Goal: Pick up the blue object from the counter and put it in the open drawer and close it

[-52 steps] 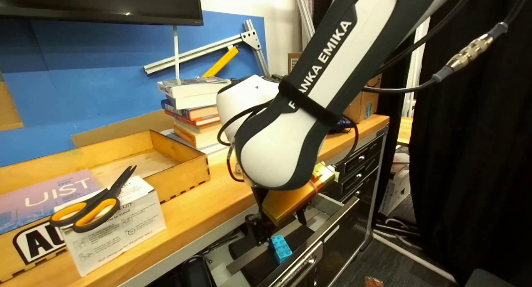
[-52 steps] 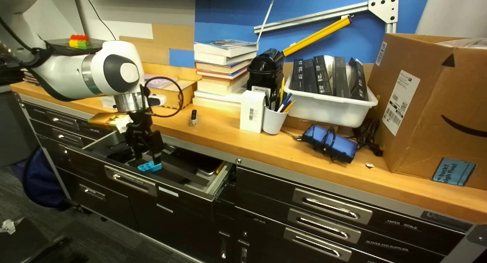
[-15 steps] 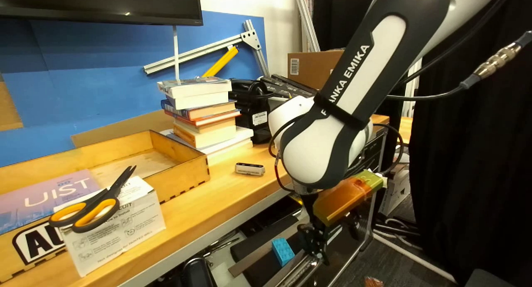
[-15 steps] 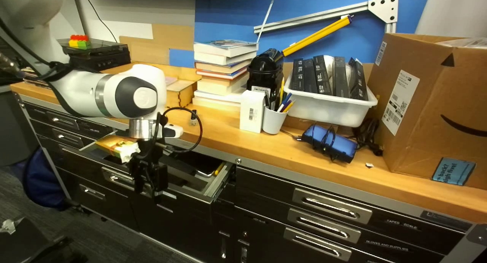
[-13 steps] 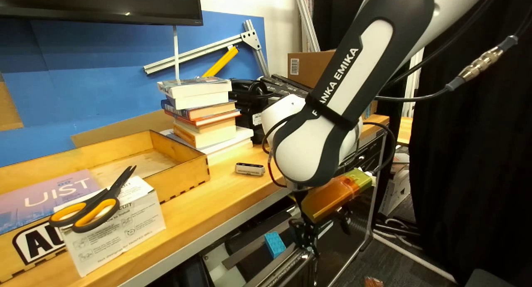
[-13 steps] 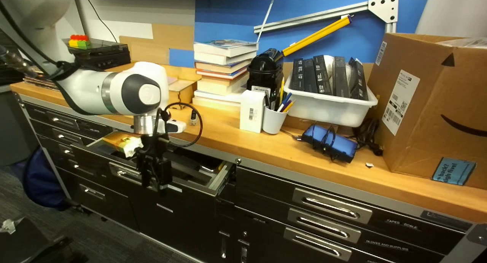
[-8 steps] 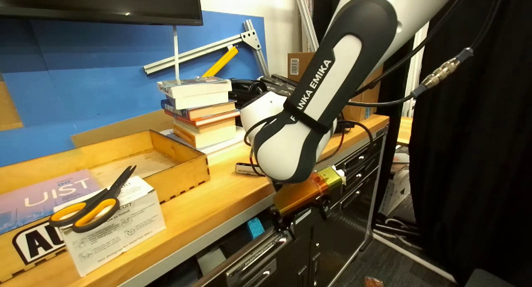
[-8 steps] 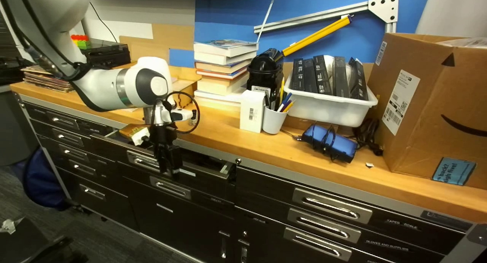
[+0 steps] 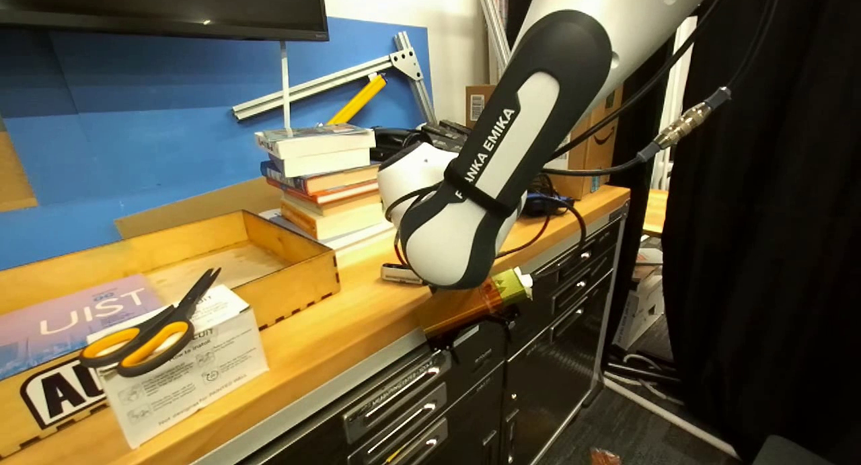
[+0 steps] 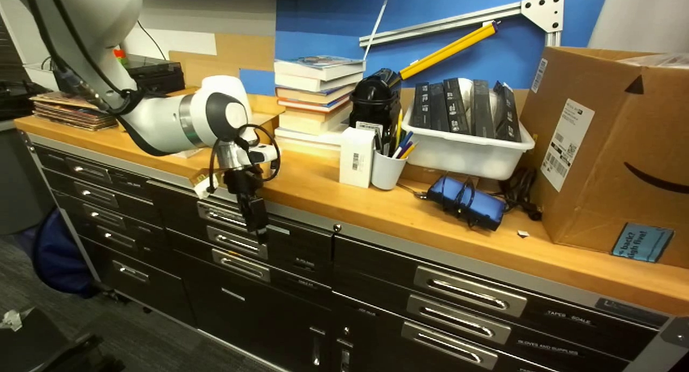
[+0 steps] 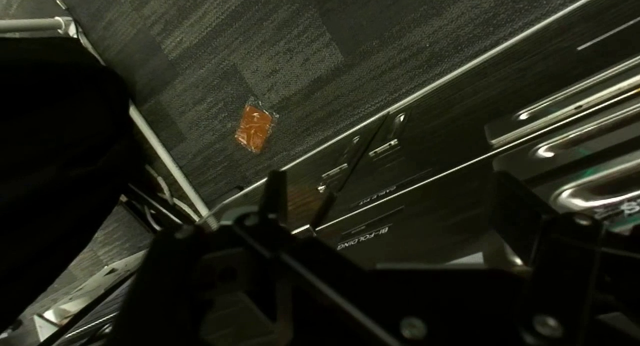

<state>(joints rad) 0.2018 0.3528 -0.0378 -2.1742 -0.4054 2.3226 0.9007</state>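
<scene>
Gripper (image 11: 392, 191) hangs in front of the drawer (image 10: 177, 201), fingers (image 11: 522, 206) spread wide, pointing down at a slight tilt. Drawer sits right behind the fingers and looks pushed in flush; from where I stand, can't tell if the tips touch its front. Blue object hidden in every view, so can't say where it lies. Counter (image 10: 377, 213) behind the fingers, its pale edge higher than the tips. Amber-wrapped block (image 9: 464, 310) just above the fingers, at the wrist (image 10: 231, 155). Up on the counter, behind the fingers: small white gadget (image 9: 399, 274) near, stack of books (image 10: 317, 116) farther back. White box (image 10: 355, 159) and pen cup (image 10: 386, 173) also farther back, next to each other, off to one side of the fingers. Cardboard box (image 10: 608, 162) well off on that same side. Scissors (image 9: 179, 314) lie on a printed carton (image 9: 202, 377), well apart from the fingers. Orange packet (image 11: 255, 129) on the carpet (image 11: 290, 65), well below the tips.
</scene>
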